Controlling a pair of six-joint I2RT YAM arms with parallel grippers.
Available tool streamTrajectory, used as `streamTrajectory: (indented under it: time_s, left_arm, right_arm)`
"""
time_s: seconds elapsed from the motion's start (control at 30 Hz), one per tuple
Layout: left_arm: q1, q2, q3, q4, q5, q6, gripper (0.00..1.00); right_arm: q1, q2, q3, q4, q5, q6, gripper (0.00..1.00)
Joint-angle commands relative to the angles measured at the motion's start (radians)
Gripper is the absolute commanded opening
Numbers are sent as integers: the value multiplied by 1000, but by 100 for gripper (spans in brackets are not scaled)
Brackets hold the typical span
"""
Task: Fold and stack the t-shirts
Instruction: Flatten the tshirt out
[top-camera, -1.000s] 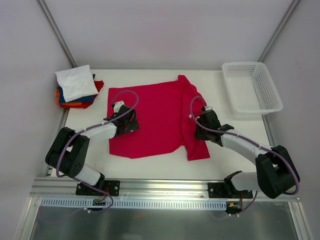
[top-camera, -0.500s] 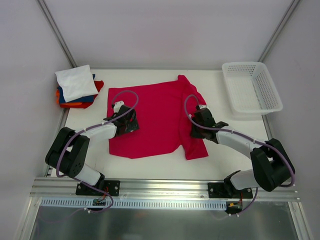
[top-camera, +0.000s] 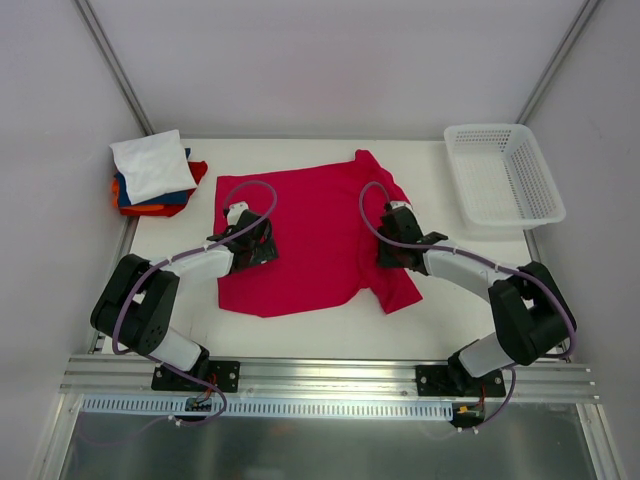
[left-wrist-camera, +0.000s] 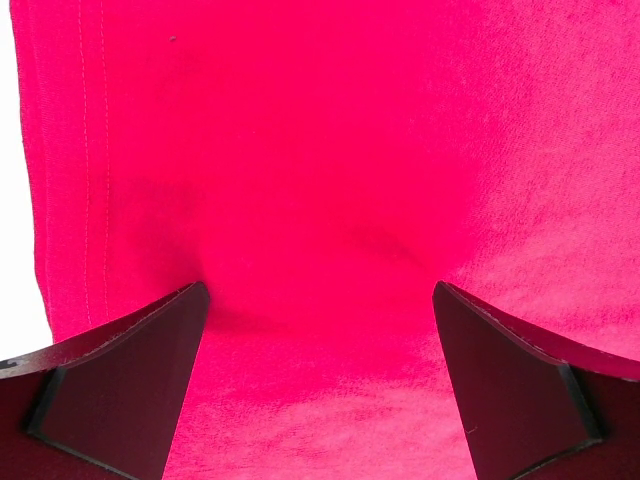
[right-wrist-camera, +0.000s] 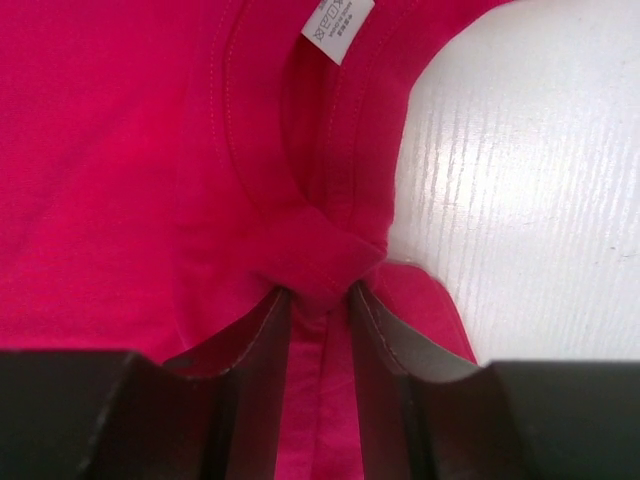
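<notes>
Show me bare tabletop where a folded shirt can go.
Bare table lies between the red shirt and the basket, and in a strip along the near edge below the shirt's hem. The folded pile fills the far left corner; the shirt, left arm and right arm crowd the middle.

- Large crimson-red cloth t-shirt (top-camera: 310, 235), centre of the frame: soft matt knit, finely fuzzy close up, with stitched double seams at hem and collar.
- Small white collar label (right-wrist-camera: 338, 25): smooth, printed.
- White tabletop (top-camera: 450, 190): hard, with a slight sheen and a faint ribbed grain close up.
- Left pincer (left-wrist-camera: 318, 320): its fingers (left-wrist-camera: 120, 390) are smooth matt black plastic.
- White mesh basket (top-camera: 505, 175), upper right: plastic lattice.
- Stack of folded white, blue, orange and red tees (top-camera: 152, 172), upper left: matt cloth.
- Silver rail (top-camera: 330, 375), bottom: ridged metal.
</notes>
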Motion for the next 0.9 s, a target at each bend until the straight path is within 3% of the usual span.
streamTrajectory:
  time_s: [0.0, 0.53, 0.87]
  left_arm:
    - [11, 20, -26, -111, 22, -24, 98]
    - [10, 26, -22, -109, 25, -20, 98]
    - [10, 26, -22, -109, 25, -17, 98]
  right_arm:
    - [5, -6, 51, -16, 51, -34, 33]
    - [5, -38, 121, -87, 64, -68, 34]
    - [9, -14, 101, -63, 28, -43, 17]
